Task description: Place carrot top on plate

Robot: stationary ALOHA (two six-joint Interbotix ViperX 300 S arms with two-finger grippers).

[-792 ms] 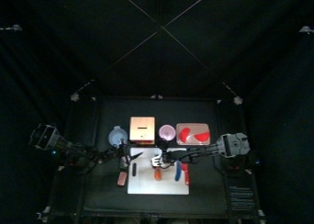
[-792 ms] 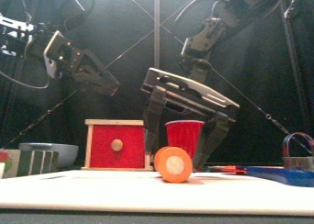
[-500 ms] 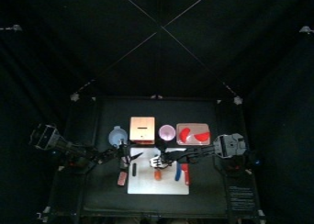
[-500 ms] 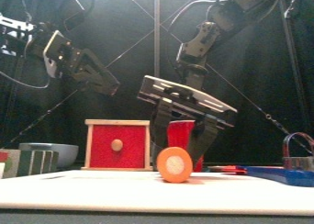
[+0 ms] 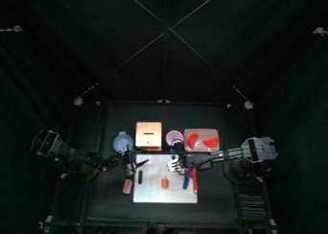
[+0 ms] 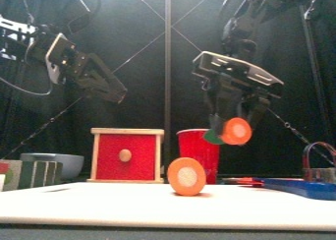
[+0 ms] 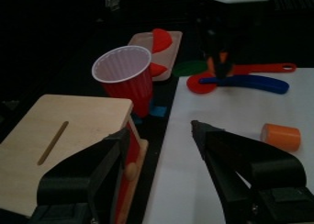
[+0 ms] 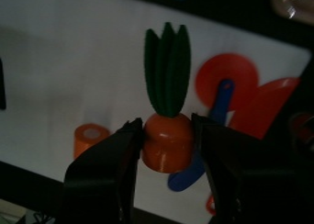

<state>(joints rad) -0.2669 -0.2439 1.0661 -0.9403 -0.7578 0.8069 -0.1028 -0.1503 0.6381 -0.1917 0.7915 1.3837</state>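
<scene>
Nearest, an orange carrot piece (image 6: 186, 175) stands on the white board (image 6: 157, 207). Behind and above it, the right gripper (image 6: 237, 98) clamps the carrot top (image 8: 167, 95), lifted clear of the board. Left gripper (image 7: 185, 163) hangs open above and left of the red-fronted wooden box.

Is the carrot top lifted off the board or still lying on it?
Lifted: the right gripper holds the carrot top clear above the white board.

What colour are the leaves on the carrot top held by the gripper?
Dark green leaves, above an orange stub; clearest in the right wrist view.
</scene>
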